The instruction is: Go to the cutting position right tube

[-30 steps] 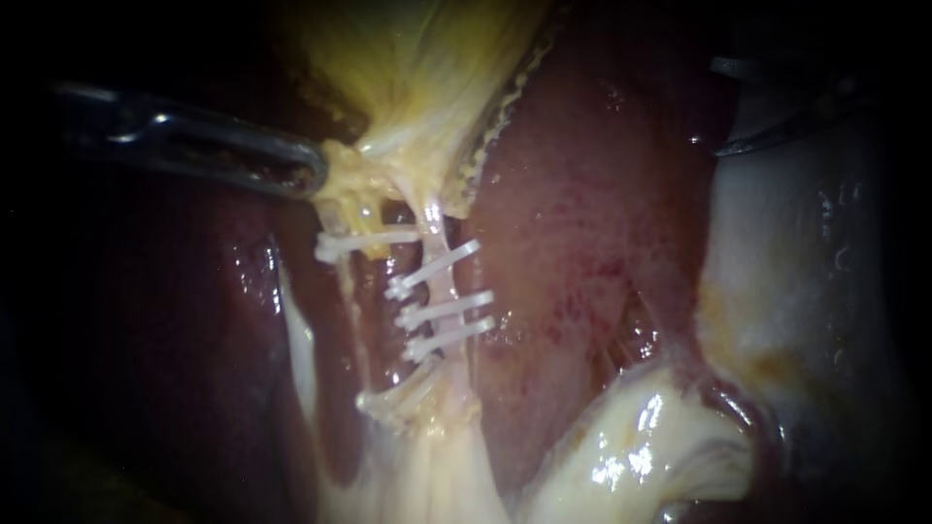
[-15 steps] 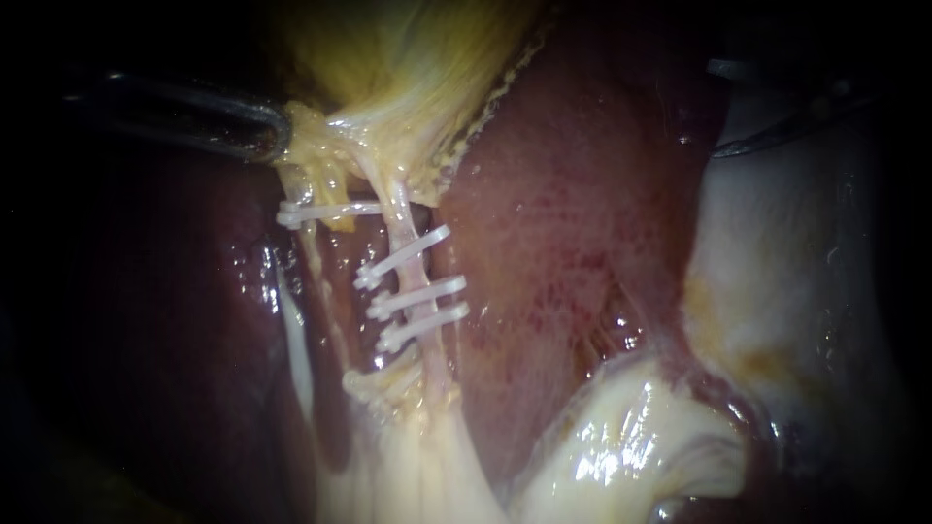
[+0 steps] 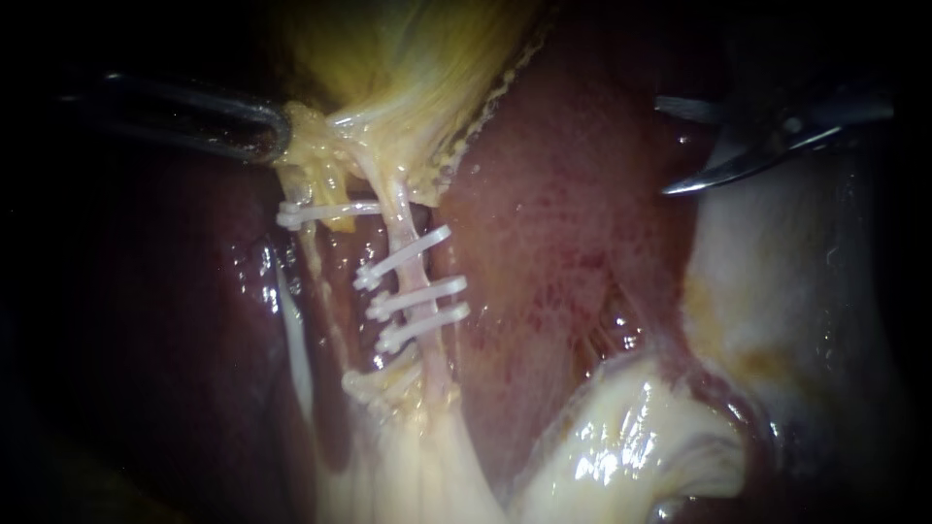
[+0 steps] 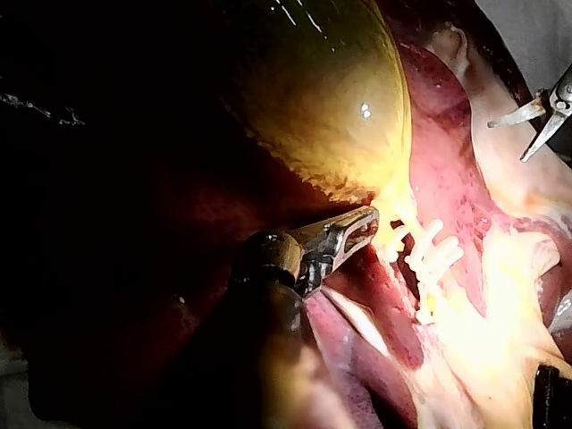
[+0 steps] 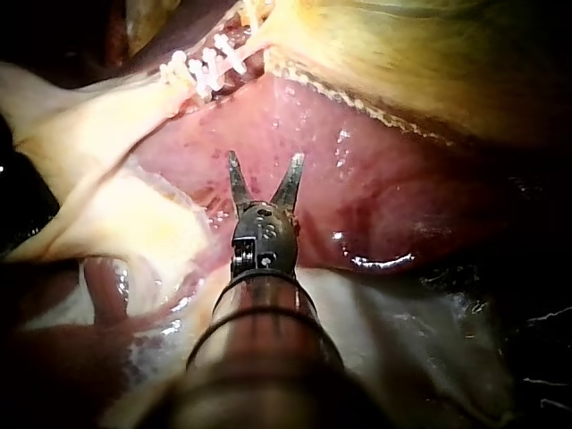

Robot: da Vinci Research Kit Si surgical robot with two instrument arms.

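Newly in from the upper right, my right instrument [image 3: 665, 146] is hovering over the liver [image 3: 563, 243], jaws parted and empty, well apart from the clipped right tube [image 3: 415, 277]. Beyond, my left instrument [image 3: 277, 136] is gripping the gallbladder [image 3: 417, 58] at its neck.

Left instrument [image 3: 280, 136] clamped on gallbladder [image 3: 408, 87]; right instrument [image 3: 672, 146] jaws apart over liver [image 3: 582, 252] (well apart from clipped right tube [image 3: 416, 268]).

The gallbladder [image 3: 427, 58] is yellow-green, the liver [image 3: 573, 243] dark red with darker red speckles, the clips [image 3: 419, 298] white, the right tube [image 3: 416, 275] pale pink.
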